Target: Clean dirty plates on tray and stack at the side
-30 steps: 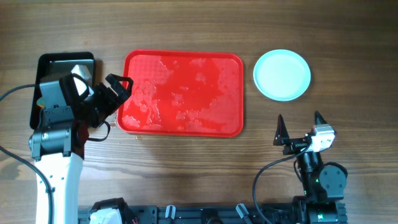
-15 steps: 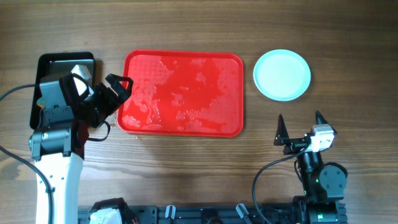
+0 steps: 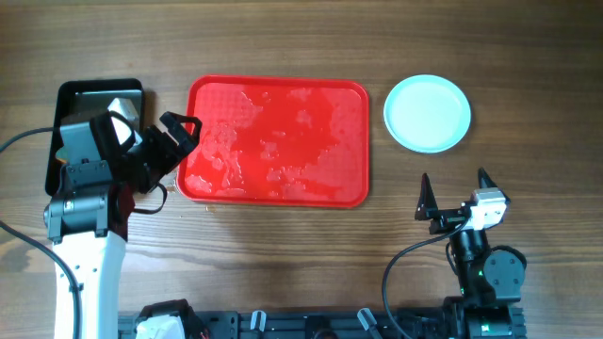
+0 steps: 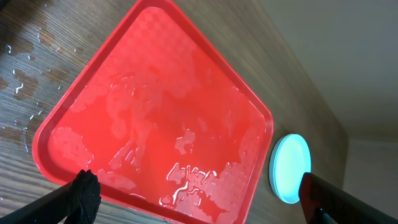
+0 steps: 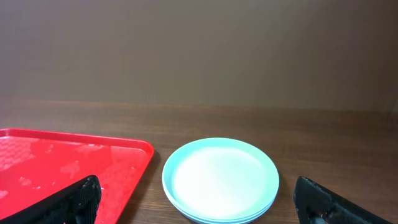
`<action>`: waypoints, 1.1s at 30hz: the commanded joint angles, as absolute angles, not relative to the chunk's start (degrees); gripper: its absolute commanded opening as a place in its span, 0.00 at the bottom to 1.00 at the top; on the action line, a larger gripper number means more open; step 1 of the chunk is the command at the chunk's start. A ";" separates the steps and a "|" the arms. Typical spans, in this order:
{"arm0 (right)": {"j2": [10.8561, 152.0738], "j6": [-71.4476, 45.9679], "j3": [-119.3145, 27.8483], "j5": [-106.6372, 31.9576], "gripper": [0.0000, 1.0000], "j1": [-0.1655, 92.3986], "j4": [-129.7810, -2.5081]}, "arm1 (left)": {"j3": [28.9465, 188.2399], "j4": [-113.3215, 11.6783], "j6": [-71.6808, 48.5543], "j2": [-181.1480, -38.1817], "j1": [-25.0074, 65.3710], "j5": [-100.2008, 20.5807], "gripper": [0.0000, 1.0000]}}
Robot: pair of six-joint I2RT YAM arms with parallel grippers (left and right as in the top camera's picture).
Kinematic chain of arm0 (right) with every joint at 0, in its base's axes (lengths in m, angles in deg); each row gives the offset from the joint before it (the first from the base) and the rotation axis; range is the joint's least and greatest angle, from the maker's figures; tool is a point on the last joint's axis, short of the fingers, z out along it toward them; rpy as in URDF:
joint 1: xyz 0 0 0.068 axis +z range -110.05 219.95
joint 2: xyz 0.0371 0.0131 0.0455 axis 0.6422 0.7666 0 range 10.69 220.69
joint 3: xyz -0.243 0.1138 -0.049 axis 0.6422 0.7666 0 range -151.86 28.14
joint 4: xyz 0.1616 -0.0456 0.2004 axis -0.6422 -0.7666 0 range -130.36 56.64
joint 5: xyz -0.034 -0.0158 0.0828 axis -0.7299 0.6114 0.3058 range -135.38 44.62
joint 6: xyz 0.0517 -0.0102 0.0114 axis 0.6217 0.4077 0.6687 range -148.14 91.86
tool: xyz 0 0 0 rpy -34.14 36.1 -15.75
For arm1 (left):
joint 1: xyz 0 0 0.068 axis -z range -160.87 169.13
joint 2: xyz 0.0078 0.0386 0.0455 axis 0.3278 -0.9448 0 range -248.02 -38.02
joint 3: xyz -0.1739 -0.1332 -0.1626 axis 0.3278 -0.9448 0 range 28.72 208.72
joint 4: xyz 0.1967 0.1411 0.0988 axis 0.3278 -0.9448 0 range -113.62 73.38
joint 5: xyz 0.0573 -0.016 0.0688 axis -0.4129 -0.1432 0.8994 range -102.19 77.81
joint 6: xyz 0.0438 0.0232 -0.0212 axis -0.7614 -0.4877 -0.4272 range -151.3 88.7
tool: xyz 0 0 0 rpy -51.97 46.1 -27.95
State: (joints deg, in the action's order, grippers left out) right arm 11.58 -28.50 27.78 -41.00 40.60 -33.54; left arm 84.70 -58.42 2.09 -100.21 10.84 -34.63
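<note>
The red tray (image 3: 358, 141) lies mid-table, wet with streaks of water and bearing no plates; it also shows in the left wrist view (image 4: 56, 121) and the right wrist view (image 5: 140, 152). The pale mint-blue plates (image 3: 427, 113) sit stacked on the table right of the tray, also in the right wrist view (image 5: 221, 179) and the left wrist view (image 4: 290, 168). My left gripper (image 3: 179, 139) is open and empty at the tray's left edge. My right gripper (image 3: 453, 188) is open and empty, near the front edge, below the stack.
A black tray (image 3: 75, 99) stands at the far left behind my left arm. Water drops (image 4: 18, 81) lie on the wood left of the red tray.
</note>
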 commanded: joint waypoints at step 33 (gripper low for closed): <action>10.90 -29.48 27.85 -42.18 1.00 40.25 -33.35 | 32.44 -11.86 -8.71 -69.76 16.67 -26.30 1.00</action>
